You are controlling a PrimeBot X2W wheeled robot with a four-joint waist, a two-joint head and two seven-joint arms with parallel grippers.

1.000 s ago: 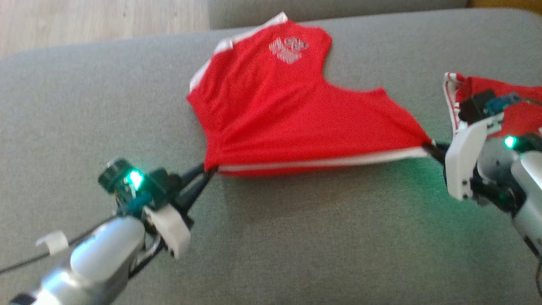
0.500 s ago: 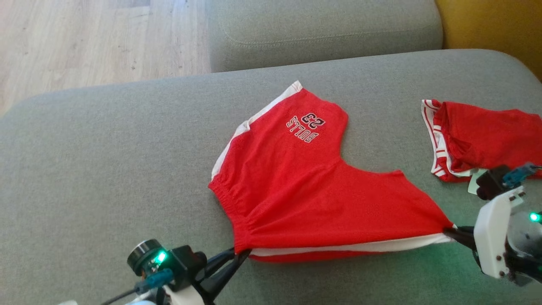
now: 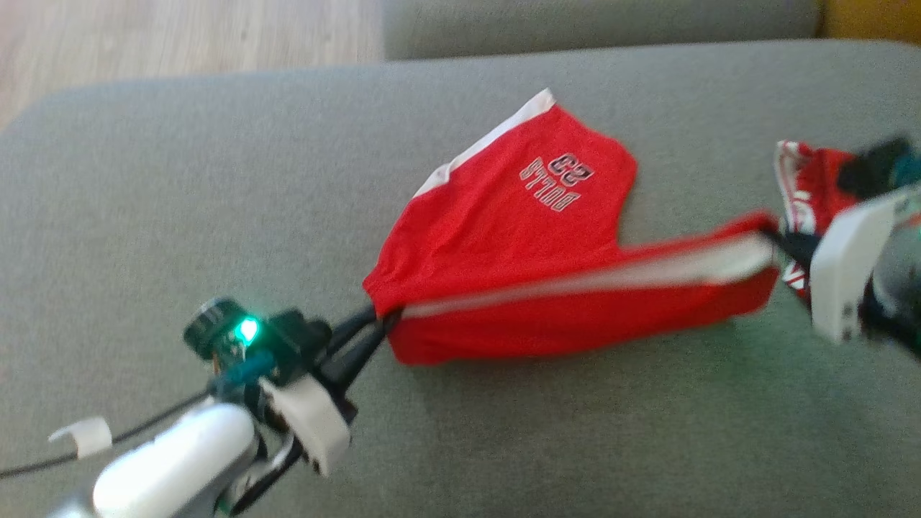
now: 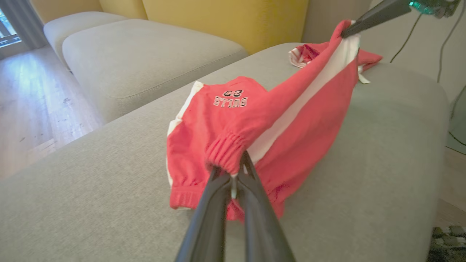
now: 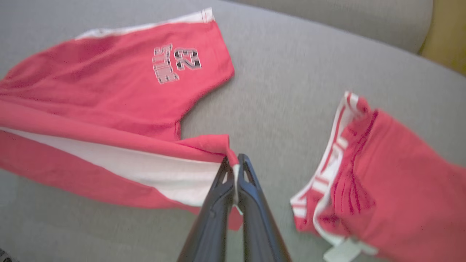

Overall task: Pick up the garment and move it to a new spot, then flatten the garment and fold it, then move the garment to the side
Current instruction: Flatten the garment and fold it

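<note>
The garment [image 3: 518,216] is a pair of red shorts with a white side stripe and a "BULLS 23" print, lying on the grey sofa cushion [image 3: 216,180]. My left gripper [image 3: 383,325] is shut on its elastic waistband corner [image 4: 225,153]. My right gripper [image 3: 776,237] is shut on the leg hem end of the striped edge [image 5: 225,145]. That edge is lifted and stretched taut between both grippers, hanging over the printed leg [image 5: 174,62], which stays flat on the cushion.
A second red garment [image 3: 799,180] with a red-and-white striped band lies crumpled just behind my right gripper, seen close by as a heap [image 5: 393,174]. Another grey cushion [image 4: 138,54] and wooden floor [image 3: 144,43] lie beyond the far edge.
Both grippers have raised the striped near edge off the cushion and carried it toward the printed leg; the right one has gone further. The head camera has also shifted.
</note>
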